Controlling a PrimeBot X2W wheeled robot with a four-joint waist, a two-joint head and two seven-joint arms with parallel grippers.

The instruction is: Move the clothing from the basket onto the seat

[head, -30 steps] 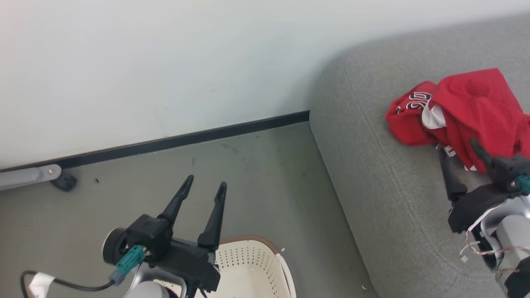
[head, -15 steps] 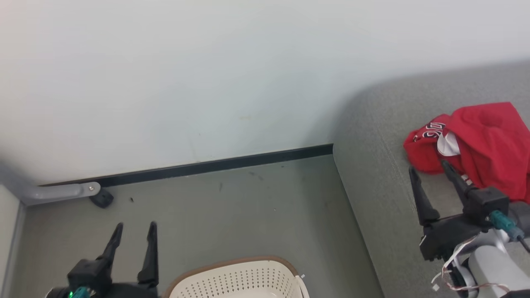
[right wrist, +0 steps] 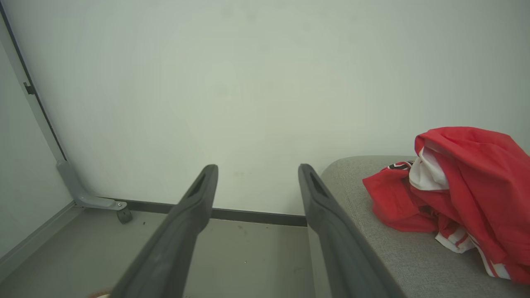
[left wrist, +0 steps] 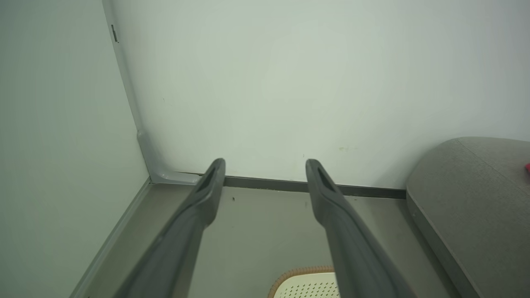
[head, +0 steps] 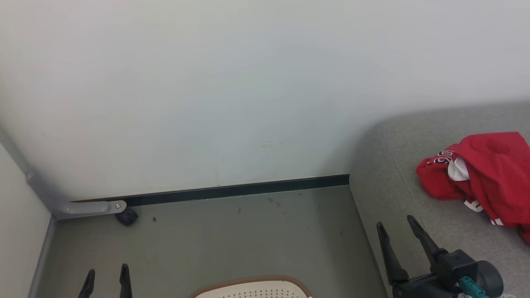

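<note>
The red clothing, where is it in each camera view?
Head view: clothing at the right edge, on the seat.
Left wrist view: a red sliver at the far right edge.
Right wrist view: large, right side, on the seat.
Shared landmark: dark baseboard ending at the seat.

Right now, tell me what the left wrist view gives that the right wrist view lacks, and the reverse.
Left wrist view: the basket, brown rim and perforated cream wall, at its bottom edge, beside the open left gripper. Right wrist view: the clothing heaped on the seat, white panel and striped trim plain, plus a black castor, past the open right gripper. Both: pale wall, dark skirting, grey floor, the seat's rounded corner.
</note>
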